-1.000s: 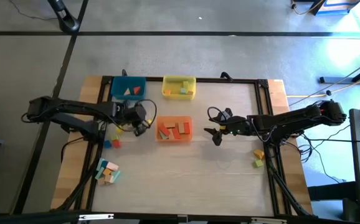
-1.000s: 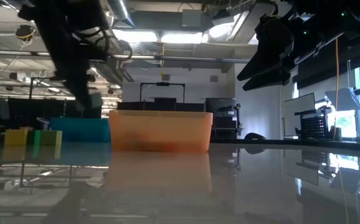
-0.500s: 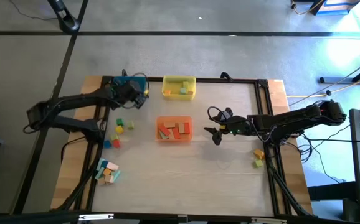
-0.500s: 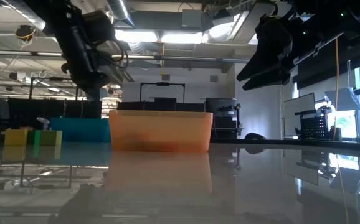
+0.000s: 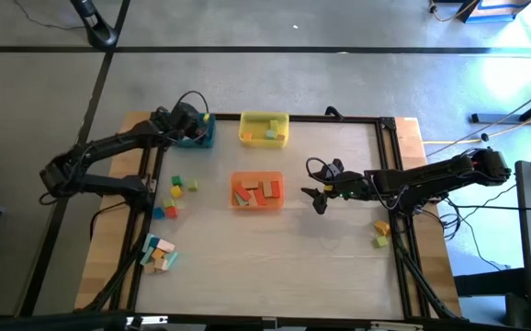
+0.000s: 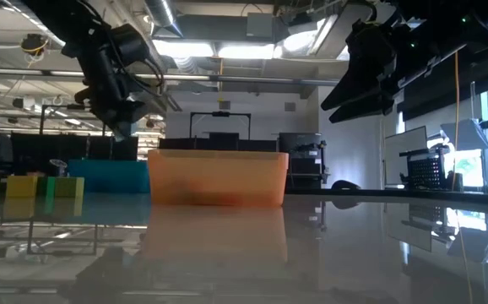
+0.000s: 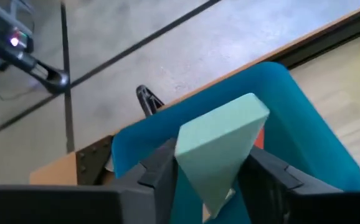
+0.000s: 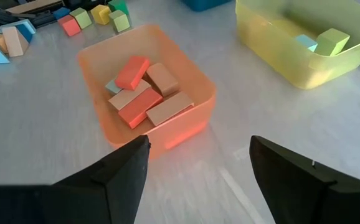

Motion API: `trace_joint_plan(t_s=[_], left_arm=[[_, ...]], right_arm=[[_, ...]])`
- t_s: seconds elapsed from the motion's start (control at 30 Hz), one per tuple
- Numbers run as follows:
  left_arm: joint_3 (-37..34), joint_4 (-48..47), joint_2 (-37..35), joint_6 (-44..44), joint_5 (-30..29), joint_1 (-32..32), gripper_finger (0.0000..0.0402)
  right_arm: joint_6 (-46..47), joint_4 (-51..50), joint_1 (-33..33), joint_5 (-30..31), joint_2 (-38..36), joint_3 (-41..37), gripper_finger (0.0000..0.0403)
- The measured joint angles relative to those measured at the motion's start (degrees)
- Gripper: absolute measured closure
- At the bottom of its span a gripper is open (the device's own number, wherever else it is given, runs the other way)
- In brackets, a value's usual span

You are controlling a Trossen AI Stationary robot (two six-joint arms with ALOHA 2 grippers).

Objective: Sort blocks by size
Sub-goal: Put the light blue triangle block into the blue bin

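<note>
Left wrist view shows your left gripper [image 7: 208, 180] over the blue tray [image 7: 304, 118], fingers pressed on the flat faces of a pale green block [image 7: 220, 149] — a light, rigid wooden wedge, probably slick, so hold it on those broad flats. Your right gripper [image 8: 198, 180] waits beside the orange tray [image 8: 186, 124], fingers wide apart and empty — loose blocks [image 5: 160, 253] lie near the left edge.
</note>
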Motion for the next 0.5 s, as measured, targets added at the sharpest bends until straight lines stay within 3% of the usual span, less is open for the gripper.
trace_joint_plan(t_s=[0.27,0.5], left_arm=[[0.00,-0.65,-0.48,0.11,6.15,-0.05,0.0203],[0.00,-5.56,-5.04,3.54,15.69,-10.84,0.0202]], right_arm=[[-0.02,-0.02,0.00,0.34,0.00,0.00,0.0127],[-0.21,-0.03,0.00,0.34,0.00,0.00,0.0127]])
